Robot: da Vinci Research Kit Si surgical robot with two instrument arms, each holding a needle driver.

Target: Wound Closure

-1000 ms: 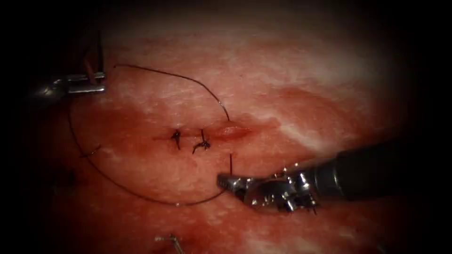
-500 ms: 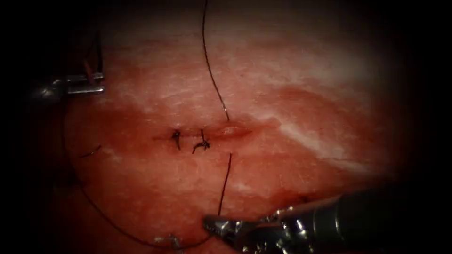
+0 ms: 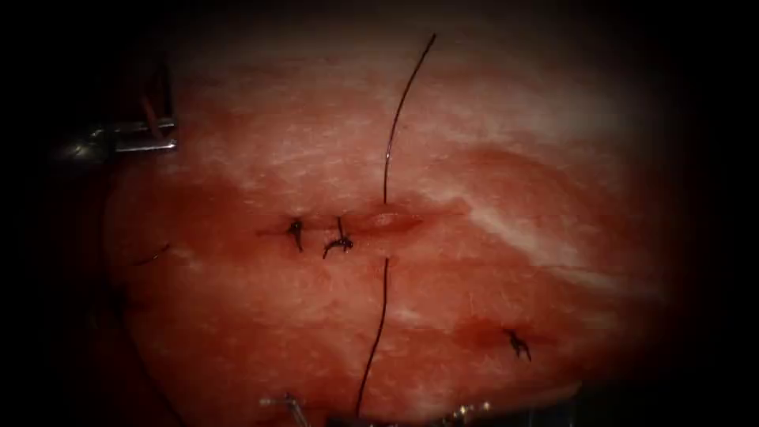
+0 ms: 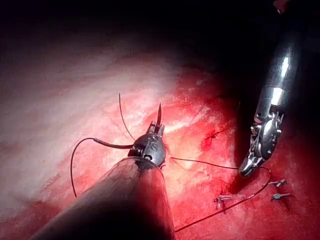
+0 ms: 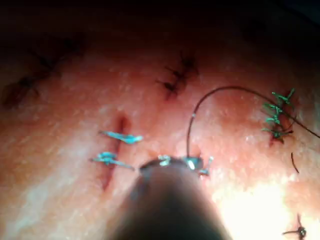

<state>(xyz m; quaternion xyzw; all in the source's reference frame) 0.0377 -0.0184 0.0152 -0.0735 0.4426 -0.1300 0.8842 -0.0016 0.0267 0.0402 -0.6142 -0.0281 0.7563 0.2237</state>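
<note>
Right tool (image 4: 246, 171) is nearest, jaws clamped on the thread (image 3: 385, 158), which runs loose-ended through the cut (image 3: 379, 221) in the tissue (image 3: 514, 142), likely to draw it through. Farther left, the left tool (image 4: 157, 130) grips the needle (image 4: 159, 114), probably near its tip, parked clear of the tissue.

Endoscope sits above and in front, looking down on the tissue (image 3: 490, 158) around the cut (image 3: 371, 223), fairly close. Each wrist cam rides its own shaft and stares along it from super close. All three share that same sutured patch and the thread (image 3: 378, 316).
</note>
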